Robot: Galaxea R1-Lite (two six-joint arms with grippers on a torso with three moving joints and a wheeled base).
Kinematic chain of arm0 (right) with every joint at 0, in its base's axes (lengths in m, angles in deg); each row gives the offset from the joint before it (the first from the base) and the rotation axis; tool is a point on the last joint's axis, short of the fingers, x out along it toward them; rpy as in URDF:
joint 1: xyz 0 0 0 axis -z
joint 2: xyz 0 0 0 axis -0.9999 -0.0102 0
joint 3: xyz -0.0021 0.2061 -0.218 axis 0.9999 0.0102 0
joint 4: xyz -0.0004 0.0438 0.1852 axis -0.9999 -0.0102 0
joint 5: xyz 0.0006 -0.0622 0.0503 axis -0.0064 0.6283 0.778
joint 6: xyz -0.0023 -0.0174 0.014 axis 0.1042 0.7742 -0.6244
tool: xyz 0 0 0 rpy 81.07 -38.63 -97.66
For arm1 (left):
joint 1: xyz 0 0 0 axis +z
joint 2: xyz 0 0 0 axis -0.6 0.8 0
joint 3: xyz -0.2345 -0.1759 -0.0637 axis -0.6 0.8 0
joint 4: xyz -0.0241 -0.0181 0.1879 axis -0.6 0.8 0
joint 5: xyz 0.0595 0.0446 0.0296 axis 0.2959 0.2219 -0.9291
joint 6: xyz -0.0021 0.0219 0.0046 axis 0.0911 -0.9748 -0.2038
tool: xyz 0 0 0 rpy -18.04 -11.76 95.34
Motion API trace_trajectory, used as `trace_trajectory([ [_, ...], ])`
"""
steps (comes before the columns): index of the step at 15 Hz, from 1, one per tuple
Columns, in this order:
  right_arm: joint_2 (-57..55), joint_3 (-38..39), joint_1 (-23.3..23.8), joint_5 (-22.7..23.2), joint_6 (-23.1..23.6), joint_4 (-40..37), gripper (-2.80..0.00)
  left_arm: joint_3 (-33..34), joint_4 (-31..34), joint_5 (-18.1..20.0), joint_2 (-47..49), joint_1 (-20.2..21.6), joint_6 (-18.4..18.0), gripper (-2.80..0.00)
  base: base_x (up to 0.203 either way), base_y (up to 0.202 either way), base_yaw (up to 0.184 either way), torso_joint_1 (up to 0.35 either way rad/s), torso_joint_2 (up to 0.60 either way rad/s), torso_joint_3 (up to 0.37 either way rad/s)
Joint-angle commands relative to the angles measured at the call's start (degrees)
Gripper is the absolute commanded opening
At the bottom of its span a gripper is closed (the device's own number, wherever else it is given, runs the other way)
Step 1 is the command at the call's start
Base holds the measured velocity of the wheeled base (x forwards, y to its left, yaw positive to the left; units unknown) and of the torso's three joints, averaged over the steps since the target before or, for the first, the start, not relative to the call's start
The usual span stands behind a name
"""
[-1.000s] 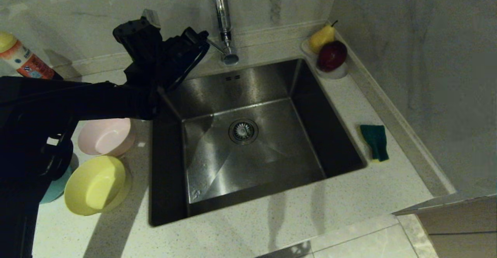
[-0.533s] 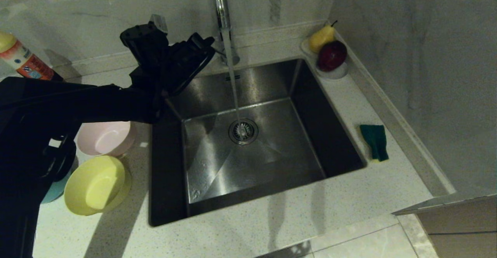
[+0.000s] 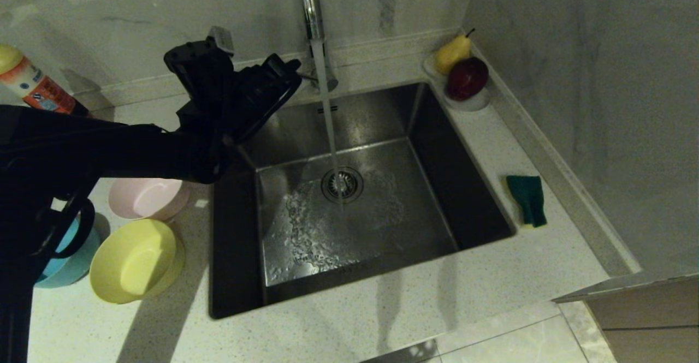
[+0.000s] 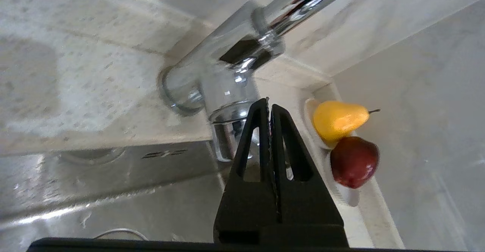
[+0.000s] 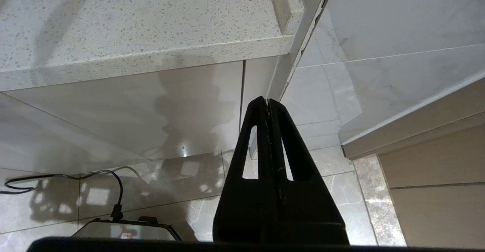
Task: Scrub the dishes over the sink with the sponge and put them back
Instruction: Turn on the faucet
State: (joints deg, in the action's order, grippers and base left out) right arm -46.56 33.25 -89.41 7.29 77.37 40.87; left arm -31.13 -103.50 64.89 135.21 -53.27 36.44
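Note:
Three bowls sit on the counter left of the sink (image 3: 382, 114): pale pink (image 3: 147, 198), yellow (image 3: 134, 259) and teal (image 3: 68, 265), the teal one partly behind my left arm. The green sponge (image 3: 527, 199) lies on the counter right of the sink. My left gripper (image 3: 294, 69) is shut and empty, its tips close beside the chrome tap (image 3: 314, 24) at its base. The left wrist view shows that gripper (image 4: 269, 104) pressed together in front of the tap base (image 4: 227, 104). Water (image 3: 330, 134) runs onto the drain (image 3: 342, 184). My right gripper (image 5: 267, 100) hangs shut above and in front of the counter edge.
A white dish holding a yellow pear (image 3: 452, 53) and a red apple (image 3: 467, 78) stands at the sink's back right corner. A detergent bottle (image 3: 30, 82) stands at the far left by the wall. A marble wall closes the right side.
The tap went from dry to running, and water now spreads over the sink floor. My left arm shifted slightly by the tap, uncovering more of the teal bowl.

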Motion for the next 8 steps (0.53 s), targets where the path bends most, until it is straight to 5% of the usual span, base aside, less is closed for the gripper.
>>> trace_trajectory([
  [1,0.0,0.0,0.0,0.0,0.0,0.0,-2.8,-0.5,-0.3,0.0,-2.5,0.5,0.3,-2.8,0.0,0.0,0.0,0.0,0.0,0.0],
  [8,0.0,0.0,0.0,0.0,0.0,0.0,-2.8,4.3,5.6,-5.0,-17.8,1.1,0.1,-2.8,0.0,0.0,0.0,0.0,0.0,0.0],
])
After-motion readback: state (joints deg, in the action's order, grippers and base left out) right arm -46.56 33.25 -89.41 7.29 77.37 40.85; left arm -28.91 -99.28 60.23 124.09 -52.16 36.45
